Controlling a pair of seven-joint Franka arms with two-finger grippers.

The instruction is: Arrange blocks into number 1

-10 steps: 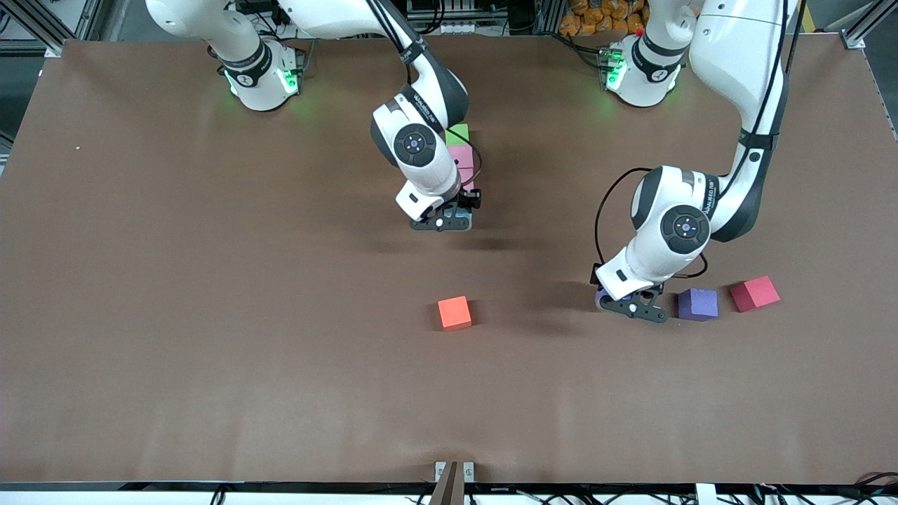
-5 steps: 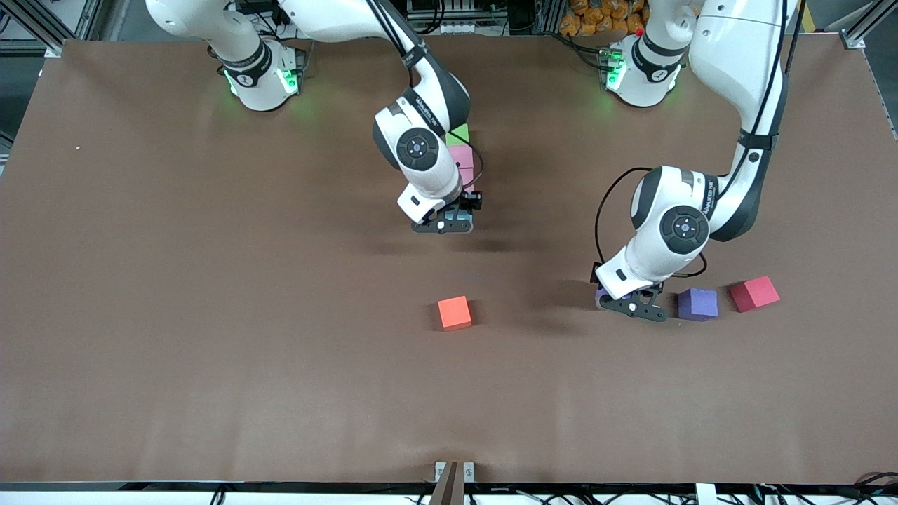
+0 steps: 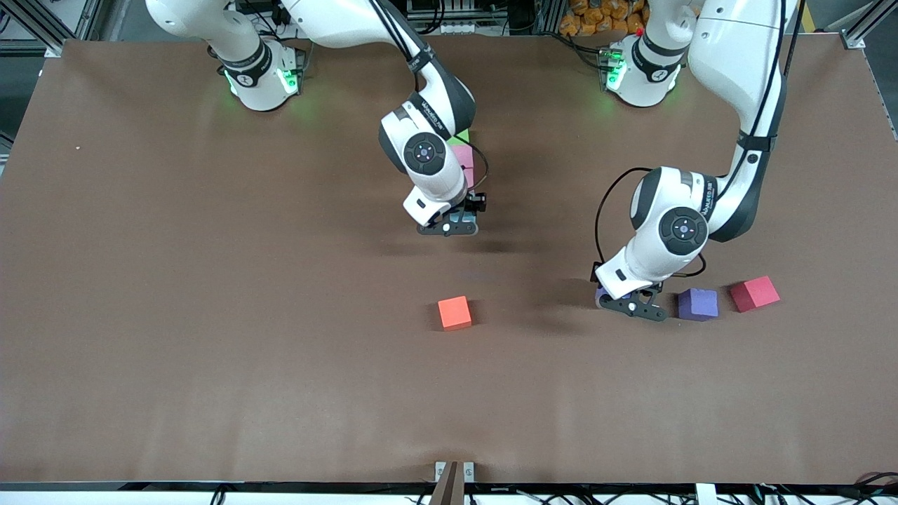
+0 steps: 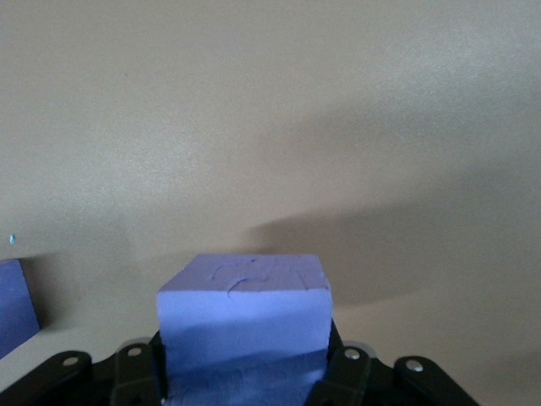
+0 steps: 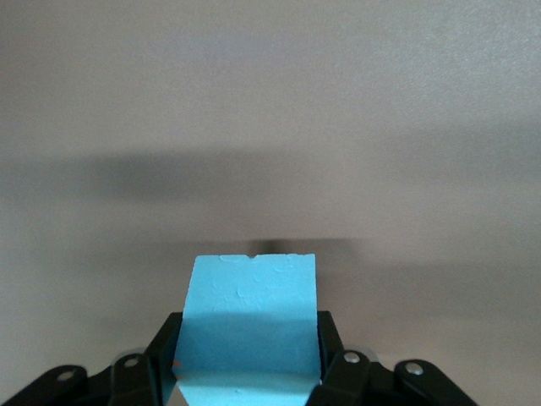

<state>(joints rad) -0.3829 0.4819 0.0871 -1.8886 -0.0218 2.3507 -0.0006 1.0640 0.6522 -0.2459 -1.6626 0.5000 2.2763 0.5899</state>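
My right gripper (image 3: 449,226) is shut on a light blue block (image 5: 251,321) and hangs just past the end of a short row of blocks in the middle of the table. Of that row I see a sliver of the green block (image 3: 462,132) and parts of two pink blocks (image 3: 464,157). The arm hides the rest. My left gripper (image 3: 633,306) is shut on a purple block (image 4: 243,326), low over the table toward the left arm's end. A second purple block (image 3: 698,304) lies on the table right beside it, and it also shows in the left wrist view (image 4: 17,304).
A red cube (image 3: 754,293) lies beside the loose purple block, farther toward the left arm's end. An orange cube (image 3: 454,312) sits alone mid-table, nearer the front camera than the row. The brown table (image 3: 210,280) is bare around them.
My right gripper has shifted slightly toward the left arm's end with the light blue block, and its arm now covers more of the row. The left arm has not moved.
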